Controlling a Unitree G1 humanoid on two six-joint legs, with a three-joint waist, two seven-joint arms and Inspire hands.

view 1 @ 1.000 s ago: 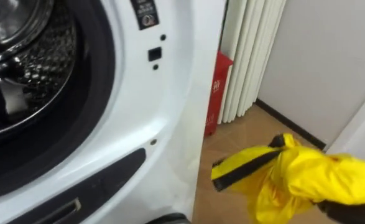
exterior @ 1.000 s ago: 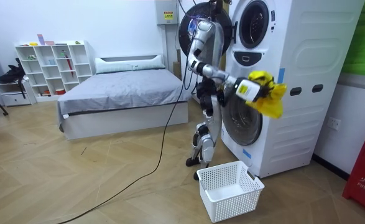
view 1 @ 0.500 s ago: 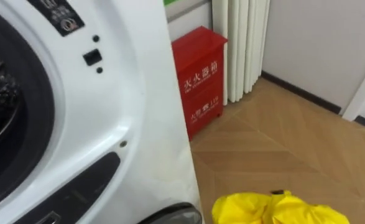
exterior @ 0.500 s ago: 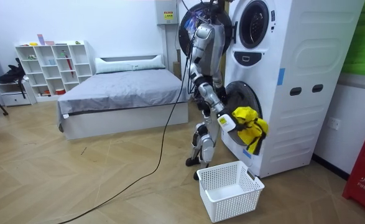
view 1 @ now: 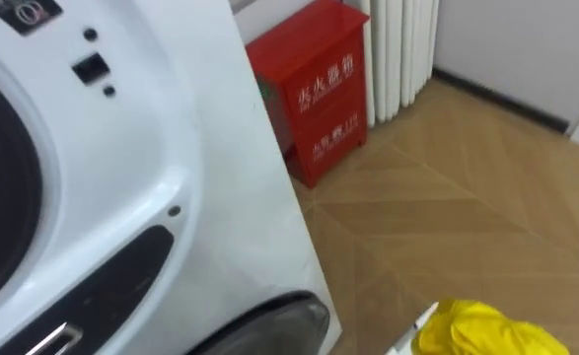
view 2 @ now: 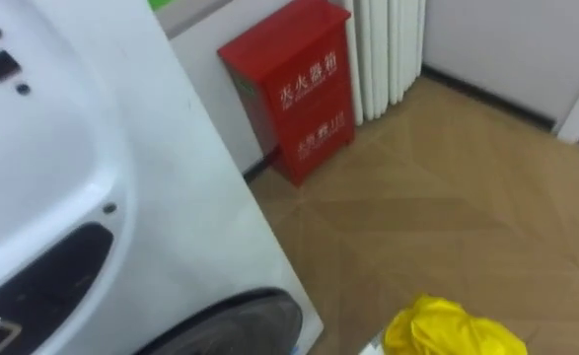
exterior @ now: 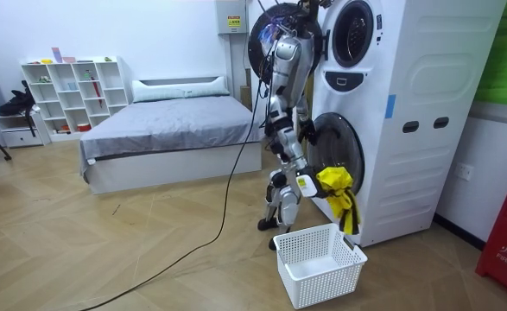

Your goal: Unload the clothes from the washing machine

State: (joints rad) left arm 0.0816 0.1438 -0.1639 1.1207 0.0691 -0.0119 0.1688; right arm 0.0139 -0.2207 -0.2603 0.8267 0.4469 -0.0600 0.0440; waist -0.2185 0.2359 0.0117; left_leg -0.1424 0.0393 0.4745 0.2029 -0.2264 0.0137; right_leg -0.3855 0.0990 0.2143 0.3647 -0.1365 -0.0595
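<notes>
Right arm down, cloth in hand.
Standing upright on both legs; right arm angled down and forward from the shoulder, right hand (exterior: 304, 184) at about thigh height, closed round a yellow garment (exterior: 334, 180) that hangs from it.

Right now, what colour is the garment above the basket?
The garment is yellow with a dark strip; the room view shows it best.

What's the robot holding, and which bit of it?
Its right hand holds a yellow cloth garment by its bunched top end; the rest hangs down above the white plastic basket.
</notes>
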